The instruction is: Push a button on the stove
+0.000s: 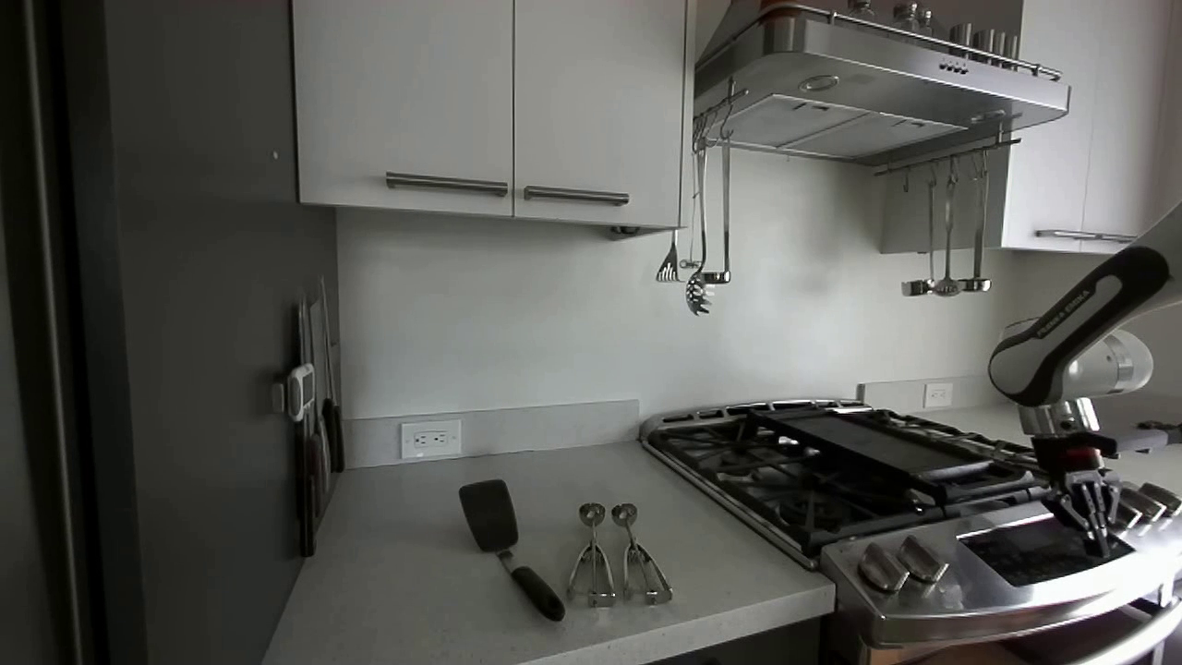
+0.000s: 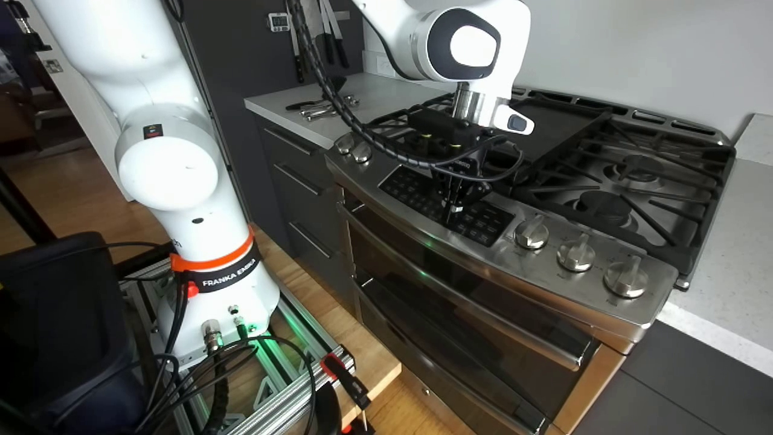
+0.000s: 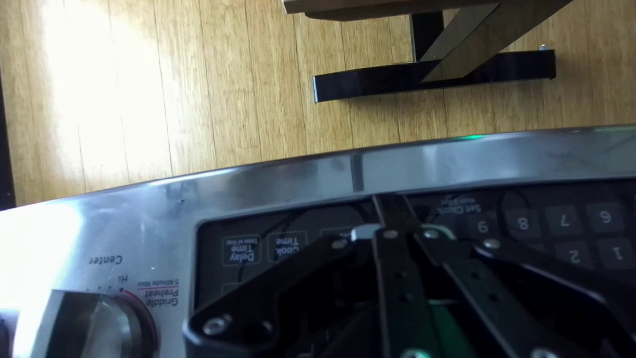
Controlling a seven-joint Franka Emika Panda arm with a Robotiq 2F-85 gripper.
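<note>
The stove is a stainless-steel range with black grates; it also shows in an exterior view and the wrist view. Its dark control panel has many flat buttons. In the wrist view the panel appears upside down, with a Cook Time button, a Delay Time button and number keys. My gripper points down over the panel, fingertips together and empty. In the wrist view the tips lie between Cook Time and the 9 key, hiding buttons there. I cannot tell whether they touch the panel.
Silver knobs flank the panel on both sides. A griddle sits on the grates behind the gripper. A black spatula and two scoops lie on the counter. The range hood with hanging utensils is above.
</note>
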